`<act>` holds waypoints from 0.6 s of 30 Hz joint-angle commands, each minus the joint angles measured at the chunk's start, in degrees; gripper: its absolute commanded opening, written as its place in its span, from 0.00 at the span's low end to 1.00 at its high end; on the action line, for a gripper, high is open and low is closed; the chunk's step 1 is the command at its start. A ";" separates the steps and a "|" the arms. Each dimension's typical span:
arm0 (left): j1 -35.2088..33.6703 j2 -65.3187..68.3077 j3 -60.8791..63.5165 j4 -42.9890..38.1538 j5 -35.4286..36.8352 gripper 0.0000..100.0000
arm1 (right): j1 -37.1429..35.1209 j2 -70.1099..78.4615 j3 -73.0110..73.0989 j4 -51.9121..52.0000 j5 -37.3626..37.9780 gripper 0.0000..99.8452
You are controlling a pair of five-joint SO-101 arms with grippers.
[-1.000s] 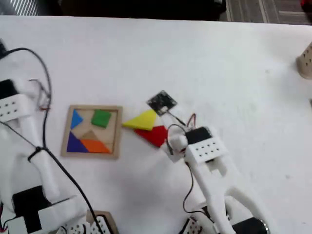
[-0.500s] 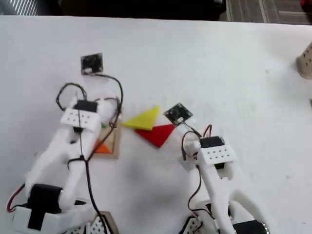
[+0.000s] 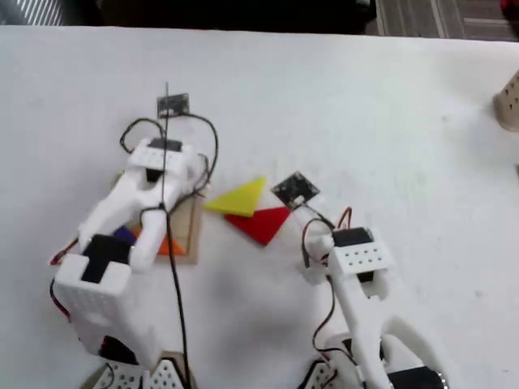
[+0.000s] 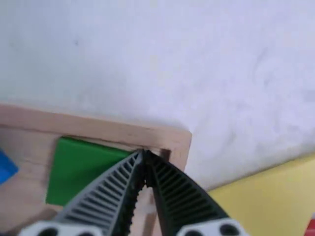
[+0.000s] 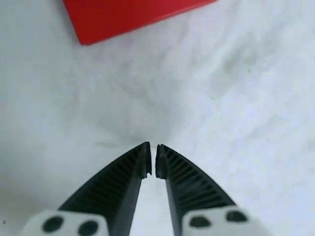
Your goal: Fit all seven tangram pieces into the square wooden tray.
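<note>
By the green square in the square wooden tray, our left gripper is closed; our right gripper is closed near the red triangle.

Two arms: left arm, right arm. One tray. Seven pieces show. Five are in the tray: green piece, blue piece, orange piece, purple piece, brown piece. Two lie at its 3 o'clock: yellow piece, red piece.
</note>
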 commanded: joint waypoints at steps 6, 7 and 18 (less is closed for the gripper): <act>-3.12 -6.90 4.75 2.90 -3.78 0.02 | 0.22 -1.98 -0.18 -0.92 0.79 0.02; -3.74 -8.31 6.24 2.29 -4.92 0.02 | 0.22 -1.98 -0.18 -0.92 0.79 0.02; -10.24 -16.13 16.26 0.09 -5.98 0.02 | 0.22 -1.98 -0.18 -0.92 0.79 0.02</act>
